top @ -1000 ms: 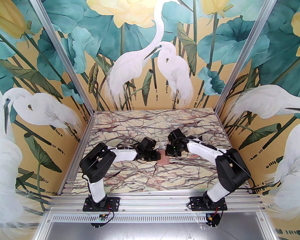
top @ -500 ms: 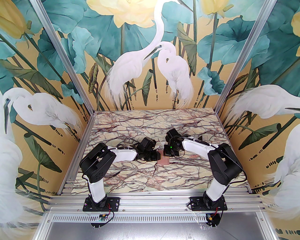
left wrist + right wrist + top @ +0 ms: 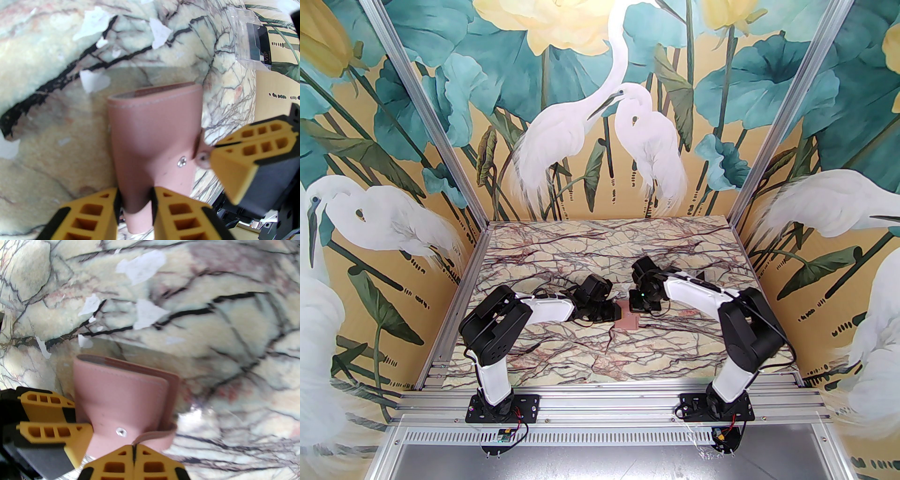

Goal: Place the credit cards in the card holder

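The dusty-pink card holder point(image 3: 628, 321) lies at the middle of the marble table, folded, between both grippers. My left gripper point(image 3: 134, 206) is shut on its near edge, one yellow finger on each side. The holder point(image 3: 154, 131) has its tab pulled out to the right, where my right gripper point(image 3: 212, 152) pinches it by the round snap. In the right wrist view my right gripper point(image 3: 133, 448) is shut on the curled tab of the card holder point(image 3: 121, 394), with the left fingers point(image 3: 46, 415) beside it. Dark credit cards point(image 3: 252, 44) in a see-through case lie far off by the wall.
White flecks point(image 3: 140, 267) dot the marble top point(image 3: 600, 253). Painted wall panels close in the table on three sides. An aluminium rail point(image 3: 609, 403) with both arm bases runs along the near edge.
The right arm has swung left and pulled its elbow in, its gripper staying at the holder's tab. The left arm and the holder have hardly moved.
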